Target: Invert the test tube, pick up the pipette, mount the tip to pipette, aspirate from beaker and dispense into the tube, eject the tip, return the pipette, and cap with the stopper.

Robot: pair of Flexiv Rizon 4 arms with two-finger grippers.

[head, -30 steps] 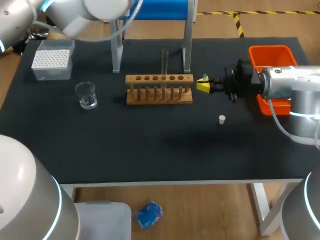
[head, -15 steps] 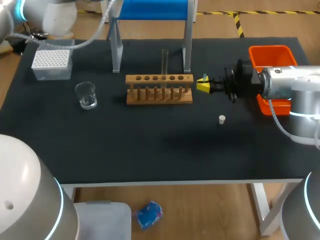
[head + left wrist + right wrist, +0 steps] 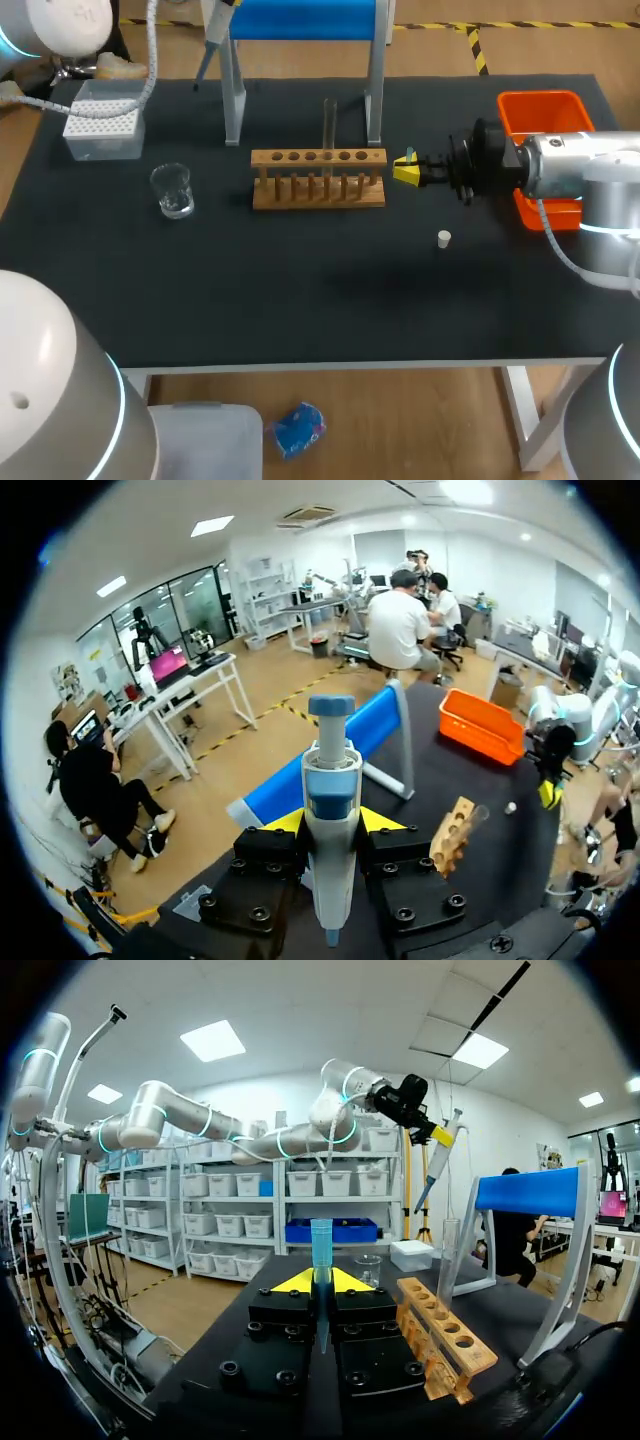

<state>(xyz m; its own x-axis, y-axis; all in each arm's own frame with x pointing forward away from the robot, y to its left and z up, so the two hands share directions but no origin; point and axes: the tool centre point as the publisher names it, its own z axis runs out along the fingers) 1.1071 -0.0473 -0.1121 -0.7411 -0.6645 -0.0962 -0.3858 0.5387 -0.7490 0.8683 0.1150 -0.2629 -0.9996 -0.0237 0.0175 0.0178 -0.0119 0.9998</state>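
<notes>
My left gripper (image 3: 330, 825) is shut on the white and blue pipette (image 3: 330, 830), held high over the table's back left. In the head view only the pipette's (image 3: 205, 50) lower shaft shows, beside the stand's leg. My right gripper (image 3: 405, 167) is shut on a blue pipette tip (image 3: 320, 1250), level with the right end of the wooden rack (image 3: 318, 180). A glass test tube (image 3: 328, 128) stands upright in the rack. The beaker (image 3: 173, 190) sits left of the rack. The white tip box (image 3: 103, 125) is at the back left. A white stopper (image 3: 444, 238) lies below the right gripper.
An orange bin (image 3: 545, 112) stands at the back right, behind my right wrist. The blue stand (image 3: 300, 18) on grey legs rises just behind the rack. Bare black table (image 3: 300, 300) spreads across the front.
My left arm has swung left and back, uncovering the top of the head view; the pipette's shaft now shows by the stand's leg. The right arm has not moved.
</notes>
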